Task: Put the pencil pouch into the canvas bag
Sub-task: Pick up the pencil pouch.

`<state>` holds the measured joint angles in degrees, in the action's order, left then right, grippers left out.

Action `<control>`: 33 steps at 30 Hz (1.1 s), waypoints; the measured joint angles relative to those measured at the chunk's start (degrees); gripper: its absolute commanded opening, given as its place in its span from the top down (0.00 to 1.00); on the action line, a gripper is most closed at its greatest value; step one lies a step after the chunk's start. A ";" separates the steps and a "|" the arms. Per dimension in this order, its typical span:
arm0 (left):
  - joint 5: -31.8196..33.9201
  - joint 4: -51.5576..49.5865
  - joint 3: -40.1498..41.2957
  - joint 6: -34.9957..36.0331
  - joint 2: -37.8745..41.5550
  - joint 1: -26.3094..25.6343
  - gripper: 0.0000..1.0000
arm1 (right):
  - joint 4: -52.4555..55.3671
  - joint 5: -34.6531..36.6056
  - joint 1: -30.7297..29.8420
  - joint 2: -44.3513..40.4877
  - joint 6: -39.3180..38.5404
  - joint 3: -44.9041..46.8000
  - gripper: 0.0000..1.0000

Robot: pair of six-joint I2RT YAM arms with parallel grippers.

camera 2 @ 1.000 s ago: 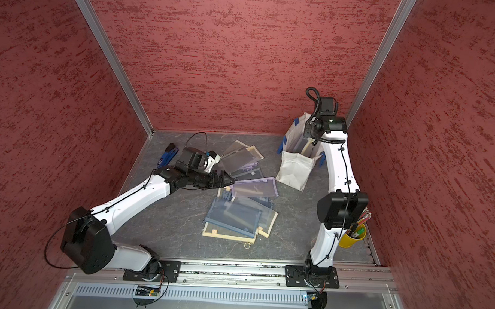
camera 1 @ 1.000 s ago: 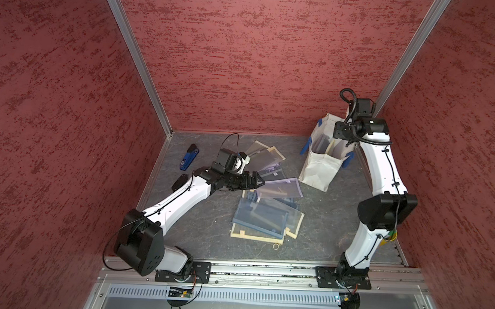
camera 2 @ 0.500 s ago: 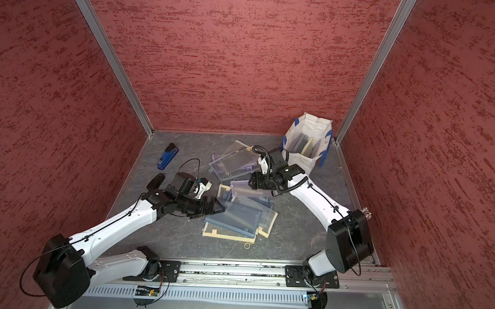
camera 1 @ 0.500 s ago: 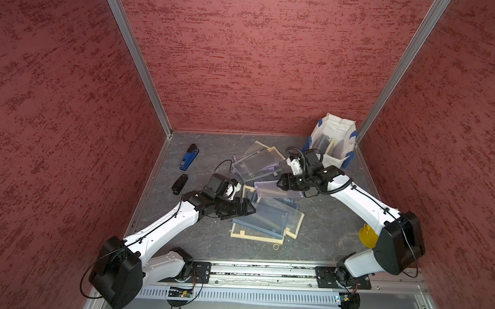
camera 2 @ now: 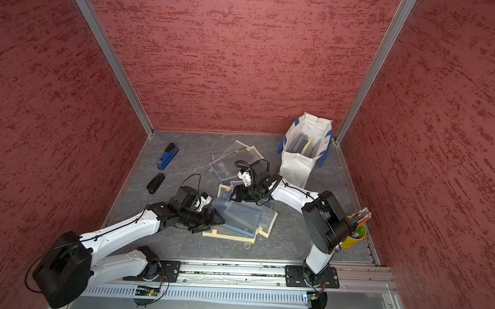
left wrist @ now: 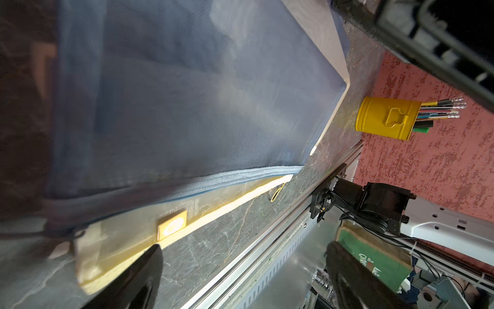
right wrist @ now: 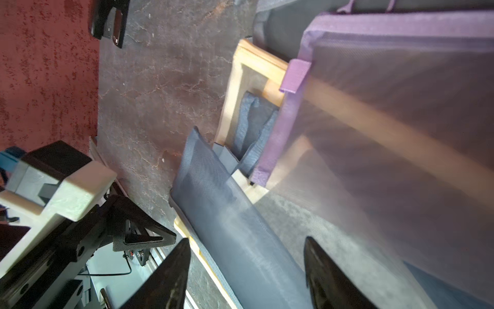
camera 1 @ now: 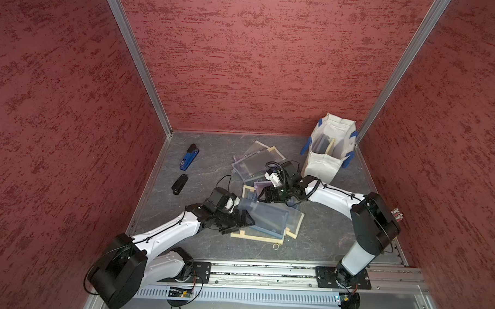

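Right tool [right wrist: 246,240], jaws apart, straddles the raised edge of the blue pouch [right wrist: 227,214], likely to pinch it; left tool [camera 1: 245,220] gapes empty at the blue pouch's left edge

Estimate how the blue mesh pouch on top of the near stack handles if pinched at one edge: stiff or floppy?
Probably floppy: the blue mesh pouch is thin see-through fabric, and its edge bows up in the right wrist view. Likely light, since it looks flat with nothing bulky inside. It may slide across the pouches beneath when pushed rather than stay put.
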<state>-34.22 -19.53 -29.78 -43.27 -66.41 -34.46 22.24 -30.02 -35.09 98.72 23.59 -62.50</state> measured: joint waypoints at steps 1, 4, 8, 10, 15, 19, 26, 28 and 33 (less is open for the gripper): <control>0.00 1.27 0.00 -0.20 -0.87 0.00 0.06 | 0.11 0.15 0.00 0.39 -0.20 0.00 0.33; -0.02 4.66 0.00 -1.03 -3.28 0.00 0.08 | 0.46 0.35 0.00 1.16 -1.09 0.00 0.33; -0.02 9.14 0.00 -2.21 -6.84 0.00 0.10 | 0.81 0.48 0.00 1.42 -1.99 0.09 0.35; 0.00 11.54 0.00 -2.73 -8.70 0.04 0.11 | 0.61 0.44 0.00 1.42 -2.21 0.50 0.37; 0.00 16.98 0.00 -4.13 -13.16 0.33 0.12 | 0.74 0.24 0.00 1.38 -2.80 3.13 0.48; 0.07 19.43 -0.15 -4.90 -14.91 0.44 0.14 | 1.33 0.28 0.00 1.25 -3.32 3.80 0.58; 0.24 20.06 -3.50 -4.87 -16.24 0.90 0.14 | 1.62 0.44 0.00 -1.44 -3.72 3.82 0.75; 0.24 20.06 -4.72 -4.68 -16.41 1.03 0.14 | 1.75 0.52 0.00 -2.19 -3.96 3.58 0.82; 0.24 19.67 -6.03 -3.54 -16.41 1.70 0.14 | 3.08 1.22 0.00 -3.69 -4.81 1.92 0.98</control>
<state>-33.98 0.14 -35.81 -46.81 -82.83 -32.75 25.32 -28.80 -35.09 95.02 18.79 -60.58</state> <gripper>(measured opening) 0.857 0.062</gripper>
